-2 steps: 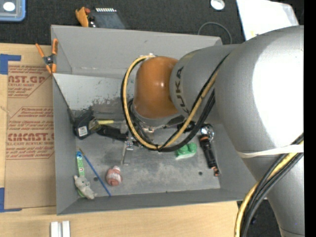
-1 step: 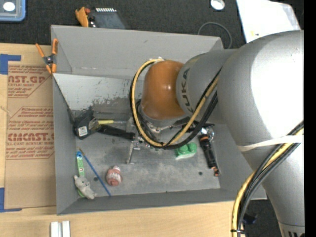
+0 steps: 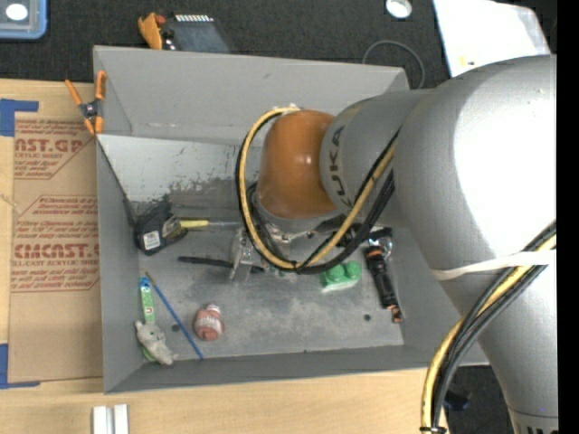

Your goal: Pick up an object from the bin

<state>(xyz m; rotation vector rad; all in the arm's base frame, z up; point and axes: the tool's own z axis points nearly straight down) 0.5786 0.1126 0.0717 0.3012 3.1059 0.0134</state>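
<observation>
Hanging low, the pincer (image 3: 242, 259) hides its state; I cannot tell whether it is open or closed. A thin black rod (image 3: 204, 261) lies just left of it, probably light, stiff and slippery. Best gripped across its middle.

1. A speckled black surface (image 3: 298, 16) spans the top.
2. A flat white sheet (image 3: 488, 30) lies on it, upper right.
3. A small white round disc (image 3: 398, 7) sits near that sheet.
4. A blue translucent plastic box (image 3: 20, 7) occupies the upper left corner.
</observation>
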